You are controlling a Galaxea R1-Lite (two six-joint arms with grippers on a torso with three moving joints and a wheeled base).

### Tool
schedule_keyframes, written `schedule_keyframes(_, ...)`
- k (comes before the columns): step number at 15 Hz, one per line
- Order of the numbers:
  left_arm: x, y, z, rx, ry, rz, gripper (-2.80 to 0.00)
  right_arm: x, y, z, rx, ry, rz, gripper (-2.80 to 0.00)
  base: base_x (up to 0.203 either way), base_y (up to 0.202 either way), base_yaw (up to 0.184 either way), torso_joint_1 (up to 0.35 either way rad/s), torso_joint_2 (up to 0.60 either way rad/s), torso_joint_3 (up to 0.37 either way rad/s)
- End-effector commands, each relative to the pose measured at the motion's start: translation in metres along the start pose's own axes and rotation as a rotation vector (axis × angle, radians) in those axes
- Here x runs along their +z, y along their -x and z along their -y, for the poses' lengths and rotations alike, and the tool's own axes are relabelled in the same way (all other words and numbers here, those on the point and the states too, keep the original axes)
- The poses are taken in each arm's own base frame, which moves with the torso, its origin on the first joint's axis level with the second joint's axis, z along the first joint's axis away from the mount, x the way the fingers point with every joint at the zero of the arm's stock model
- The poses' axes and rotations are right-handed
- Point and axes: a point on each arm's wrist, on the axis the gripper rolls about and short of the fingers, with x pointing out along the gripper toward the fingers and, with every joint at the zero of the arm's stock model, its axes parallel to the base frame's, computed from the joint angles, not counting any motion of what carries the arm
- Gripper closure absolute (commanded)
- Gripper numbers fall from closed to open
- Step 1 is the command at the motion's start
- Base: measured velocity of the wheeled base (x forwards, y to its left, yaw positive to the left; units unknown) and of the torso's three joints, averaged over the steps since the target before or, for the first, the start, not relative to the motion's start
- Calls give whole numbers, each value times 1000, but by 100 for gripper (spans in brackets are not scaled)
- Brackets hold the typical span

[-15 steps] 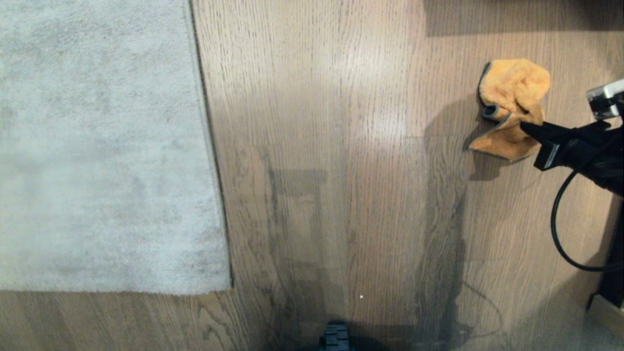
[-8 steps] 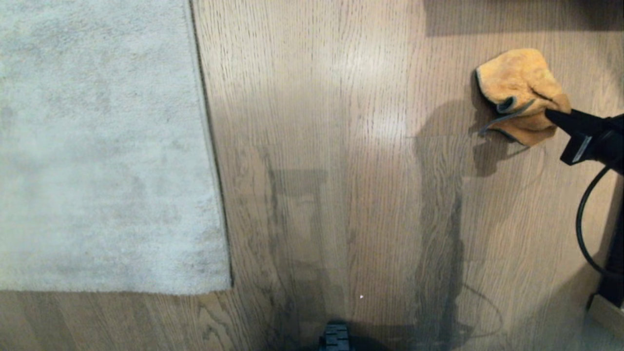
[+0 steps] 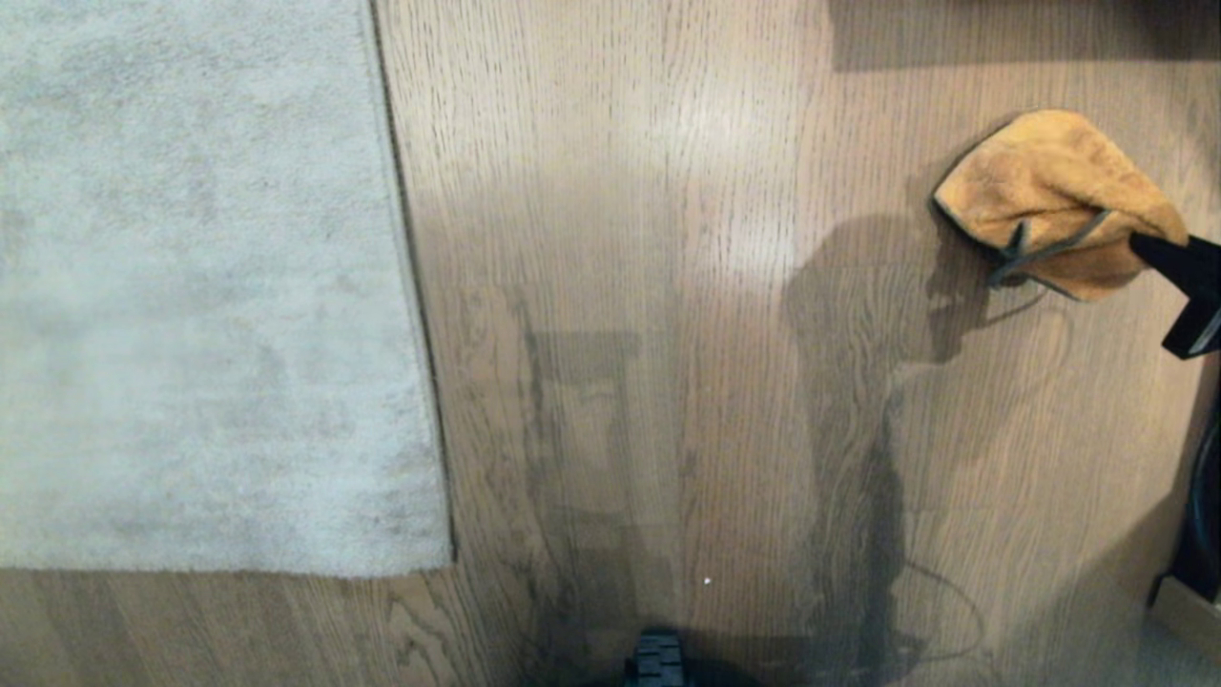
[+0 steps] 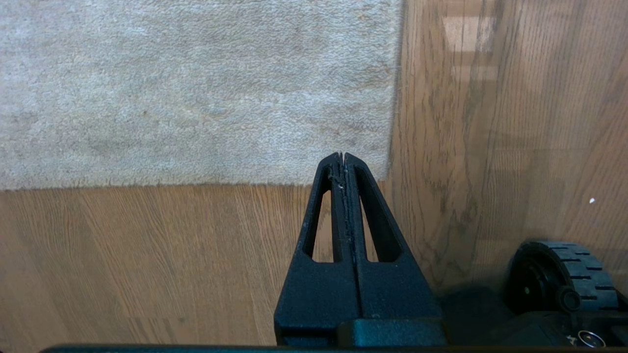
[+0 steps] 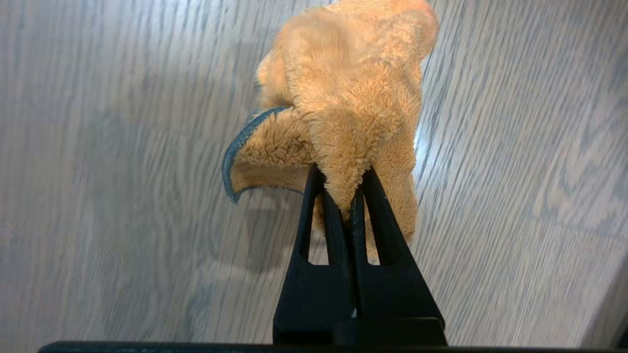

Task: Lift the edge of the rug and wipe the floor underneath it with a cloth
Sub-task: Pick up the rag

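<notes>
Two-handed work, judged from the task: one pincer for lifting, one for wiping. Nearest, spotted the black wheel [image 3: 656, 658] of the base at the bottom of the head view. Just beyond, found the left gripper [image 4: 343, 156] pressed fully closed on nothing, pointing toward the rug's near corner in its wrist view and absent from the head view.

Traced the rug edge [image 3: 408, 286] running away from that corner, lying flat on the floor [image 3: 668, 239], not yet lifted. Reckoned the rug large and so heavy as a whole, yet limp enough along the border to peel up. Thought it best to pinch the border itself close to the corner, one pad above and one below, with the short pile offering fair friction. Expected sag and some drag once raised.

Farther off, to the right and well apart from the rug, found the right gripper [image 3: 1159, 253] clamped on the cloth [image 3: 1045, 191], with a fold of orange pile squeezed between the fingertips [image 5: 375, 191]. Saw most of the cloth bunched ahead of the jaws, with blue-grey trim curling at one side. Could tell that it hung clear of the planks. Judged the rag light, soft and floppy, safe enough in a pinch of doubled fabric, though prone to trail and fold under during wiping.

Looked for brands, labels or writing; found none readable anywhere.
</notes>
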Motion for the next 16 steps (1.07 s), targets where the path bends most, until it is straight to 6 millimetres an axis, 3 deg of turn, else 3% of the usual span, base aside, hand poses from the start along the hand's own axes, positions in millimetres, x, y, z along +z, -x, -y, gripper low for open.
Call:
schedule_keyframes(1, 0, 0, 0, 1, 0, 1, 0, 2, 18, -6, -2, 5, 12, 0, 0, 0, 0, 0, 0, 0)
schedule_keyframes(8, 0, 0, 0, 1, 0, -1, 0, -4, 56, -22, 3, -1, -2, 0, 0, 0, 0, 0, 0, 0)
schedule_keyframes(16, 0, 0, 0, 1, 0, 1, 0, -6, 117, -48, 37, -16, -16, 0, 0, 0, 0, 0, 0, 0)
